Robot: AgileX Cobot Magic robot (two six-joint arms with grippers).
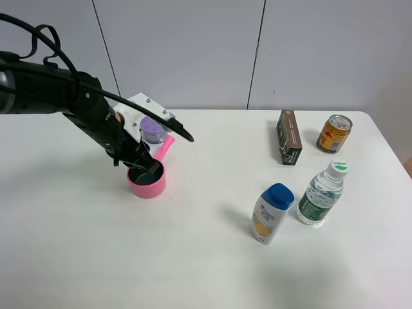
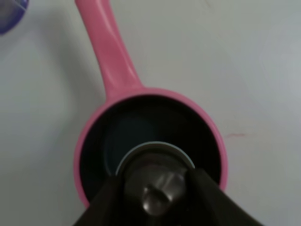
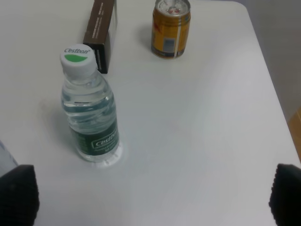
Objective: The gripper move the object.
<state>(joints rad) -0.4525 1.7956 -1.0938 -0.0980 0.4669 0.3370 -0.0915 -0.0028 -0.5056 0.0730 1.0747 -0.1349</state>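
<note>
Capsule [image 2: 157, 184]: small grey-brown piece, flared rim facing away from the wrist camera, pinched between the two fingers of the left tool [image 1: 145, 167]. Left tool is clenched on it, with one finger on each side of the body.

The capsule sits right over the dark mouth of the pink cup [image 2: 150, 92], roughly centred and off the cup wall. I can't tell whether it is inside the cup or just above the rim, or whether it touches the bottom. In the high view the fingertips are at rim level and the capsule itself is hidden by the arm.

The cup is in the left half of the bench [image 1: 206, 270], nearer the far edge than the near one. Its handle [image 2: 106, 42] points toward the far edge. A purple tub [image 1: 152, 129] stands just beyond the handle.

Well apart, toward the right edge:
- box [image 1: 288, 137] and can [image 1: 334, 133], near the far right corner
- water bottle [image 1: 321, 194] and lotion bottle [image 1: 270, 214], nearer the middle of that edge

Right tool [image 3: 151, 195]: fingers spread wide, released, grasping nothing. It hangs over the bench near the water bottle.

Step, as a judgement: transfer at the cup, most likely a drop-off into it. One moment can't rule out a pick-out.

Next move, if it is a drop-off: go straight down inside the rim, release, then lift vertically. Keep the fingers off the wall and handle, because the cup looks light and could slide or tip.
</note>
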